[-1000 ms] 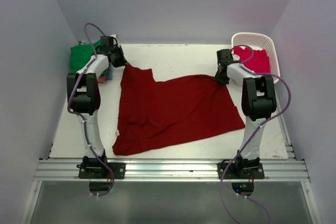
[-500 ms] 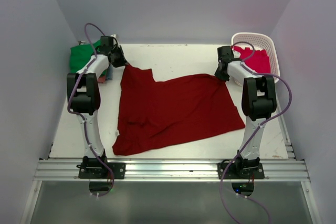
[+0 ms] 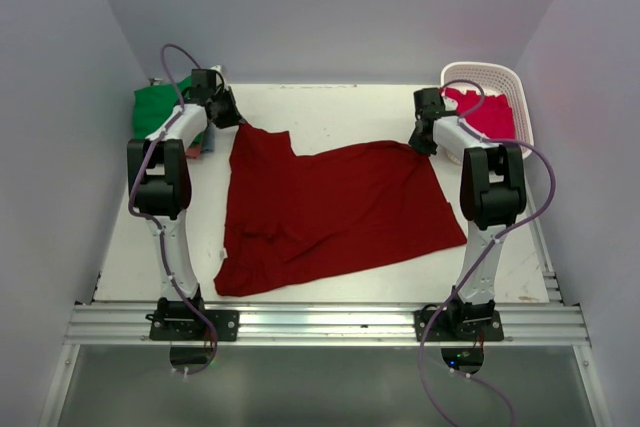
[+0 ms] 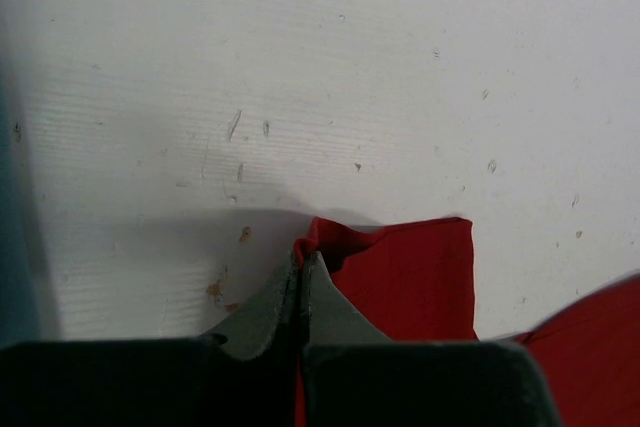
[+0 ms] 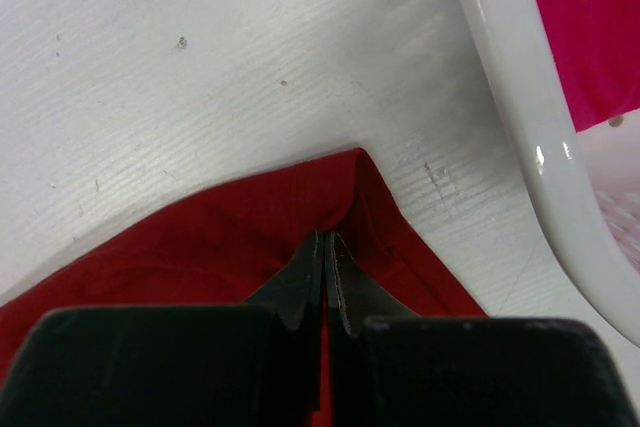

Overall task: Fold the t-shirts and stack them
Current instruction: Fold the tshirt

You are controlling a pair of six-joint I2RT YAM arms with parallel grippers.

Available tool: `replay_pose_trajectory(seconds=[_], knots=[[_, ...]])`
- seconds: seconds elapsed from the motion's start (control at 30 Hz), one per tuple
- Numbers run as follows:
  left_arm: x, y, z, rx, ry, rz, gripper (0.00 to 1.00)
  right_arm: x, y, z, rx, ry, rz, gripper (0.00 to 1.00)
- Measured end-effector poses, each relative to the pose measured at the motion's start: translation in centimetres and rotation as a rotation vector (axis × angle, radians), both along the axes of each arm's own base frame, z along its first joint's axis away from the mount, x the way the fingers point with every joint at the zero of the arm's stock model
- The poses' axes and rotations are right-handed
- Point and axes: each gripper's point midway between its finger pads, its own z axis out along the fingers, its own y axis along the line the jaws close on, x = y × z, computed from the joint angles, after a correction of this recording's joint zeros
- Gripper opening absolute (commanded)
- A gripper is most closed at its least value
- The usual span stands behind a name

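A large dark red t-shirt (image 3: 330, 209) lies spread flat across the middle of the table. My left gripper (image 3: 236, 121) is shut on its far left corner (image 4: 390, 267), the cloth pinched between the fingertips. At the far right corner (image 5: 300, 217) my right gripper (image 3: 421, 143) is shut on the cloth's edge. A crimson-pink t-shirt (image 3: 483, 114) lies in the white basket (image 3: 503, 75). Folded shirts are stacked at the far left, a green one (image 3: 157, 107) on top.
The white lattice basket's rim (image 5: 520, 117) runs close by my right gripper, on its right. White walls enclose the table on three sides. A metal rail (image 3: 320, 322) with both arm bases runs along the near edge.
My right gripper has closed on the shirt's far right corner after a small shift toward the back. The left gripper and the shirt have stayed in place.
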Motion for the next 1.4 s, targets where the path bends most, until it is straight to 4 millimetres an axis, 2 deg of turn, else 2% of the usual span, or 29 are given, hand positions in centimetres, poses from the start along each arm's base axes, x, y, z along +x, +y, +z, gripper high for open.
replay_pose_trajectory(seconds=[0.3, 0.5, 0.67, 0.77, 0.9, 1.03, 1.17, 1.4], knots=[[0.0, -0.1, 0.0, -0.004, 0.000, -0.004, 0.00, 0.0, 0.0, 0.5, 0.000, -0.011, 0.000, 0.00], [-0.2, -0.1, 0.4, -0.007, -0.006, -0.006, 0.00, -0.8, -0.2, 4.1, 0.008, -0.078, -0.001, 0.00], [-0.7, -0.1, 2.5, -0.008, -0.038, -0.006, 0.00, -0.7, -0.2, 7.4, 0.015, -0.151, -0.001, 0.00], [-1.2, -0.1, 4.0, -0.007, -0.060, -0.006, 0.00, -0.8, -0.2, 7.6, 0.016, -0.155, -0.001, 0.00], [-2.3, 0.1, 6.1, 0.002, -0.084, 0.003, 0.00, -1.3, -0.2, 6.9, 0.013, -0.135, -0.001, 0.00], [-4.1, 0.3, 7.8, 0.009, -0.089, 0.011, 0.00, -2.1, -0.3, 5.8, 0.009, -0.106, -0.001, 0.00], [-7.1, 0.4, 8.4, 0.010, -0.074, 0.013, 0.00, -3.5, -0.5, 5.0, 0.005, -0.078, -0.001, 0.00], [-13.6, 0.5, 8.7, 0.012, -0.041, 0.014, 0.00, -4.6, -0.9, 6.5, -0.002, -0.102, -0.006, 0.00]])
